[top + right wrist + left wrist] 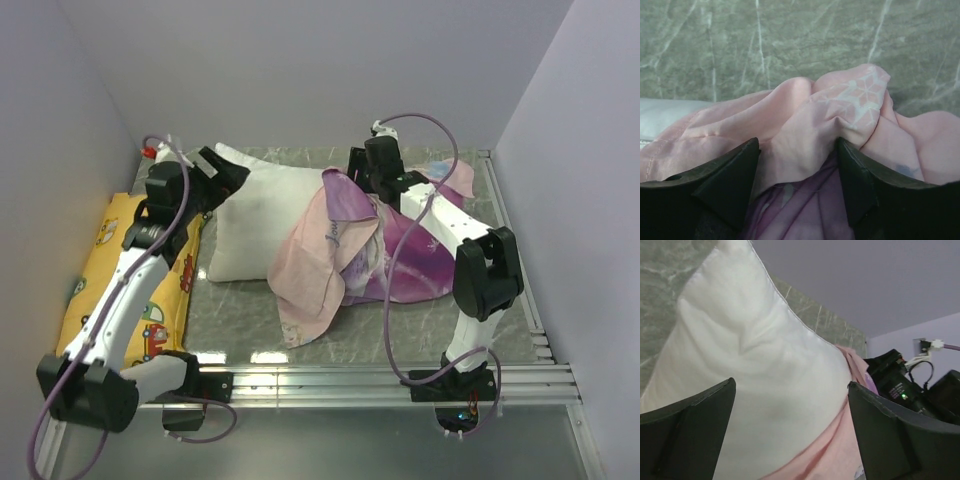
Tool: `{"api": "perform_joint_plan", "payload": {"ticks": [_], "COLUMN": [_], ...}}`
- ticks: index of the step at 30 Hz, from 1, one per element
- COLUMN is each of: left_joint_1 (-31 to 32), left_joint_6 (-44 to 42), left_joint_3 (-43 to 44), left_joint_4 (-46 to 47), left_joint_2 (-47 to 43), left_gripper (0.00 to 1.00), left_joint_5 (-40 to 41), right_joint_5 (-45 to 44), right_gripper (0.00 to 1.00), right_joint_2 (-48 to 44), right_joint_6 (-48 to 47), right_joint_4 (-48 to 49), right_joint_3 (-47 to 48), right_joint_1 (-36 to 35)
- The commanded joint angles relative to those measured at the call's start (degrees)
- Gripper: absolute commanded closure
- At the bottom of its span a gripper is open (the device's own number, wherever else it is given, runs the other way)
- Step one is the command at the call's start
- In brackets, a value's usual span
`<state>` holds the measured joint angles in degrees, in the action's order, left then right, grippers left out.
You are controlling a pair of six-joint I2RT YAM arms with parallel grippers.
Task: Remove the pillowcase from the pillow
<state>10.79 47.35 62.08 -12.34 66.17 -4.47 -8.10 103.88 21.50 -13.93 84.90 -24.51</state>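
The task looks well advanced but not finished. Nearest the arm bases, the pillowcase [335, 255] lies slack and turned partly inside out on the table [400, 335], its pale pink lining spilling toward the near edge and its purple print bunched to the right. Just beyond and to the left, the pillow [255, 225] is bare over most of its length. Only its right end is covered by the fabric, and whether that end sits inside the case or merely beneath it cannot be told. What is left, by this reading, is to draw the case clear of that end.

The left arm stretches from its near-left base over the yellow cushion [110, 250] to the pillow's far-left corner. The left gripper [791, 385] is spread wide, holding nothing, with the pillow's white bulk between and ahead of its fingers.

The right arm rises from its near-right base, bends at a high elbow and reaches to the far side. There the right gripper [797, 150] is opening around a thick fold of the pillowcase, which peaks up toward it.
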Motion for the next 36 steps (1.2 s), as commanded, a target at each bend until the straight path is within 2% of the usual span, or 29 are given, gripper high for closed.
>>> {"api": "perform_joint_plan", "payload": {"ticks": [1, 5, 8, 10, 11, 16, 20, 22, 23, 25, 26, 28, 29, 36], "left_joint_1": [0.29, 1.95, 3.45, 3.63, 3.63, 3.80, 3.71, 3.72, 3.72, 3.72, 3.72, 3.72, 3.72, 3.72], "left_joint_6": [1.50, 8.79, 16.00, 19.08, 19.27, 18.21, 19.70, 21.11, 21.20, 21.11, 21.03, 20.50, 20.24, 19.18], "left_joint_3": [-1.95, -12.58, -26.26, -29.90, -32.18, -32.55, -34.04, -34.14, -33.96, -33.78, -33.35, -32.47, -31.42, -28.60], "left_joint_4": [-3.39, -3.66, 1.51, 6.68, 8.54, 15.14, 26.98, 29.29, 30.08, 32.37, 32.46, 30.80, 30.36, 26.85], "left_joint_2": [-6.48, -14.30, -21.07, -22.93, -22.58, -12.84, -6.86, -3.69, -2.64, -0.09, 0.53, 1.76, 2.03, 1.42], "left_gripper": [0.01, 0.01, 0.01, 0.01, 0.01, 0.01, 0.01, 0.01, 0.03, 0.30, 0.58, 0.83, 0.99, 0.99], "left_joint_5": [4.29, 7.02, 6.15, 5.35, 4.91, 3.68, 1.49, 1.31, 1.22, 0.25, 0.25, 0.86, 1.04, 2.71], "right_joint_5": [2.21, 2.47, 3.17, 3.79, 3.79, 3.79, 3.80, 2.74, 2.13, 1.51, 1.25, 0.11, -0.51, -3.41], "right_gripper": [0.28, 0.27, 0.27, 0.27, 0.27, 0.26, 0.26, 0.26, 0.26, 0.26, 0.26, 0.26, 0.25, 0.24], "right_joint_2": [1.07, -0.69, -2.18, -3.06, -3.41, -6.57, -9.30, -11.76, -12.90, -16.59, -17.99, -22.82, -24.67, -42.50], "right_joint_6": [-1.02, -1.19, -1.02, -0.93, -0.93, -1.72, -2.25, -2.77, -2.78, -2.43, -2.34, -1.64, -1.11, 3.19], "right_joint_4": [-9.79, -11.20, -11.82, -12.34, -12.95, -14.80, -17.52, -18.06, -18.06, -18.32, -18.67, -18.58, -18.32, -15.69], "right_joint_3": [2.36, 4.39, 5.80, 6.85, 7.20, 9.05, 9.75, 8.97, 8.35, 6.51, 5.63, 1.60, -0.25, -22.55], "right_joint_1": [1.04, 1.84, 2.19, 2.19, 2.19, 2.10, 0.87, -0.09, -0.27, -0.45, -0.71, -0.89, -0.89, -3.69]}}
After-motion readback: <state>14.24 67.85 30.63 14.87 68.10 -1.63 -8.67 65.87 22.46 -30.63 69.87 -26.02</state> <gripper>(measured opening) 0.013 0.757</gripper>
